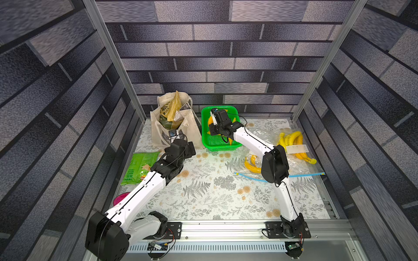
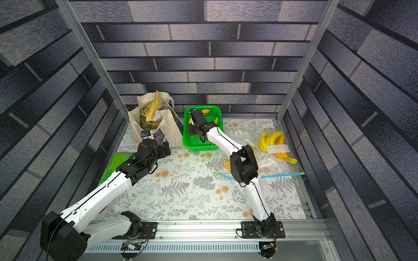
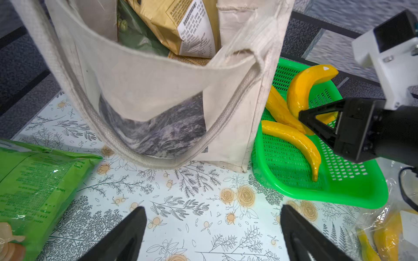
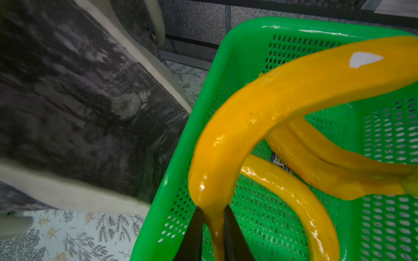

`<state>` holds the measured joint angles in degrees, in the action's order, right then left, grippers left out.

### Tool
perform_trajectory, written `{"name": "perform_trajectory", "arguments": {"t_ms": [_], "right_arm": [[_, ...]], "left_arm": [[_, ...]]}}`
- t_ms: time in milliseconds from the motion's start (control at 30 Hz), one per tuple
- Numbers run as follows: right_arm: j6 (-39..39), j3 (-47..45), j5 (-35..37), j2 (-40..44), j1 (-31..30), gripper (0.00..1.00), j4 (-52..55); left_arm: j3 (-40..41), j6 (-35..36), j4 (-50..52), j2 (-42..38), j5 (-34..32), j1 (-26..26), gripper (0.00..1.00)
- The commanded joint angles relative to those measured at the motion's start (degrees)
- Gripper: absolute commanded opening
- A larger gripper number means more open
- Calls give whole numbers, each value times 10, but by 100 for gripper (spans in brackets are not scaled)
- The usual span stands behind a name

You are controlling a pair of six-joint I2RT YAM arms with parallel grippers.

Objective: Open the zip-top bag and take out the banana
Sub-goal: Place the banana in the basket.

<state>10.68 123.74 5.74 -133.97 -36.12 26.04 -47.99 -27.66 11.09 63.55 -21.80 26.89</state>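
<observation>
Over the basket (image 4: 294,27), right claw (image 4: 212,210) pinches banana (image 4: 294,95) by its end; left claw (image 3: 212,206) spread.

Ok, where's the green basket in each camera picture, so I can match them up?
In a top view: green basket at the back edge of the table, near the middle.
In a top view: same place, back middle.
Left wrist: beside the tote bag, bananas inside.
Right wrist: close up, filling much of the picture.
Shared landmark: the tote bag, beside it in all four.
</observation>
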Motion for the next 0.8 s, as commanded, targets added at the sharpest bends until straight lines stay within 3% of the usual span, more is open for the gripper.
{"name": "perform_trajectory", "arguments": {"t_ms": [0, 200, 300, 433, 533, 767], "right_arm": [[24, 74, -12, -58, 15, 18, 64], [54, 182, -34, -143, 22, 24, 96], [61, 214, -28, -153, 21, 35, 121], [59, 192, -27, -105, 22, 51, 136], [60, 93, -36, -9, 22, 56, 104], [88, -248, -19, 284, 22, 61, -10]], "left_arm": [[26, 0, -32, -13, 19, -3, 96], [21, 2, -48, -8, 17, -1, 97], [18, -3, -44, -7, -4, 5, 97], [27, 4, -57, -19, -38, 29, 100], [11, 15, -52, -8, -40, 46, 100], [-53, 35, -50, 59, -41, 105, 99]]}}
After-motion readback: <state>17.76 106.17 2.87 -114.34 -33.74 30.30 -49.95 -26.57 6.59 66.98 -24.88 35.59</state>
